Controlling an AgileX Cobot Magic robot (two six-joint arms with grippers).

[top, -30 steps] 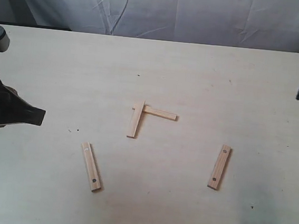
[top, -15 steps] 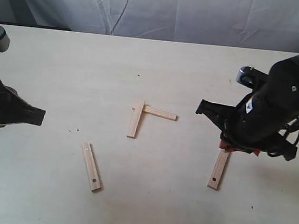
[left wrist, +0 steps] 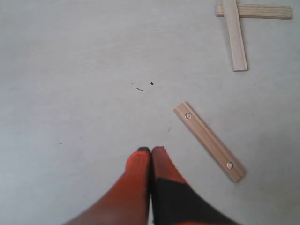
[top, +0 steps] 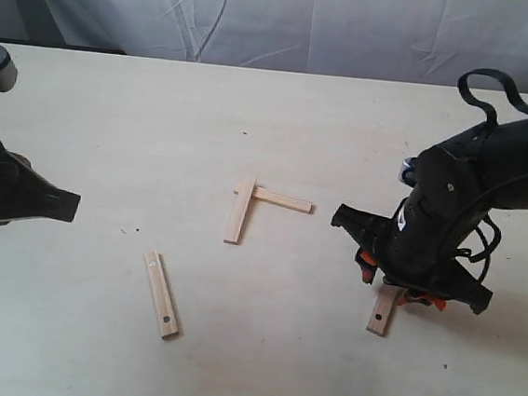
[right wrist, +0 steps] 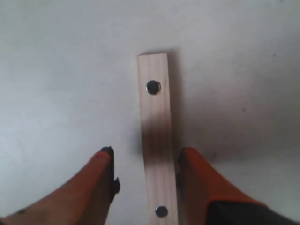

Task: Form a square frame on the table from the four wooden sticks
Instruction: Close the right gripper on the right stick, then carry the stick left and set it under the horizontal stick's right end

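Two plain wooden sticks [top: 254, 204] lie crossed in an L shape at the middle of the table [top: 281, 115]; they also show in the left wrist view [left wrist: 236, 28]. A holed stick [top: 160, 294] lies front left, seen too in the left wrist view [left wrist: 209, 141]. Another holed stick [top: 381, 311] lies front right, half hidden under the right arm. My right gripper [right wrist: 145, 164] is open, its orange fingers [right wrist: 101, 180] straddling that stick [right wrist: 157, 136] with gaps on both sides. My left gripper [left wrist: 150, 151] is shut and empty, beside the front-left stick.
A white cloth backdrop [top: 281, 17] hangs behind the table's far edge. The left arm's black body [top: 7, 192] rests over the left edge of the table. A few tiny dark specks [left wrist: 145, 86] mark the tabletop.
The right arm came in from the right edge and dropped over the front-right holed stick, now covering its upper half. The left arm and the other sticks have not moved.
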